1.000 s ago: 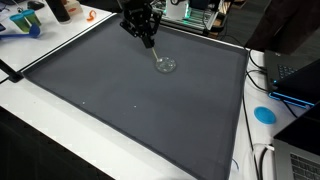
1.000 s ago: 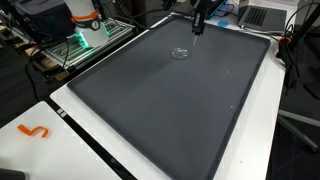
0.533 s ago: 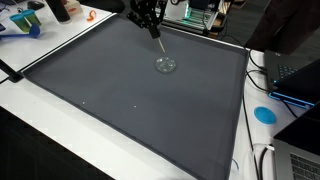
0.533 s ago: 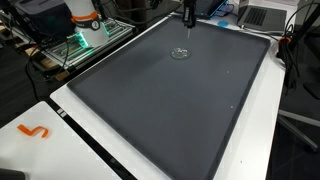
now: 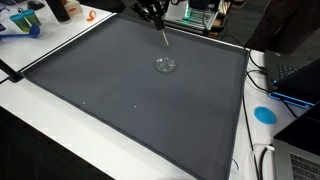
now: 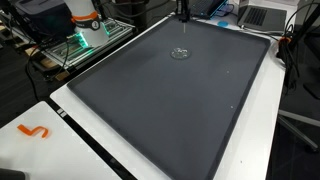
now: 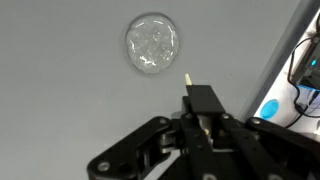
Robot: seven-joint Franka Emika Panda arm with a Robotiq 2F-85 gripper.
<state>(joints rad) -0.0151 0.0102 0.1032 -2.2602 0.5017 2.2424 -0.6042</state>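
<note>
Dark grey mat (image 5: 120, 100) covers most of a white table (image 5: 40, 135); workshop clutter and cables sit around the edges.

Gripper (image 5: 152, 11): positioned high over the far edge of the mat in both exterior views. The wrist view shows the gripper (image 7: 204, 106) with its jaws clamped together on a thin stick (image 7: 189, 80).

Thin stick: pale and slender. In an exterior view the stick (image 5: 161, 34) hangs from the gripper with its long axis steeply inclined. The upper end is in the jaws and the free tip points down toward the mat, slanting toward the near right of that picture. In the wrist view only a short length projects beyond the fingertips, pointing up the picture. Whether the tip is off the mat cannot be confirmed.

Clear round disc (image 5: 166, 64): lies flat on the mat, in line with the stick's tip and apart from it. In the wrist view the disc (image 7: 153, 45) sits to the upper left of the tip, near it, with no contact. The disc (image 6: 180, 53) is the only item resting on the mat.

Other: a blue round object (image 5: 264, 114) sits on the table off the mat's right edge, and an orange S-shaped piece (image 6: 33, 131) lies on the table at a near corner.
</note>
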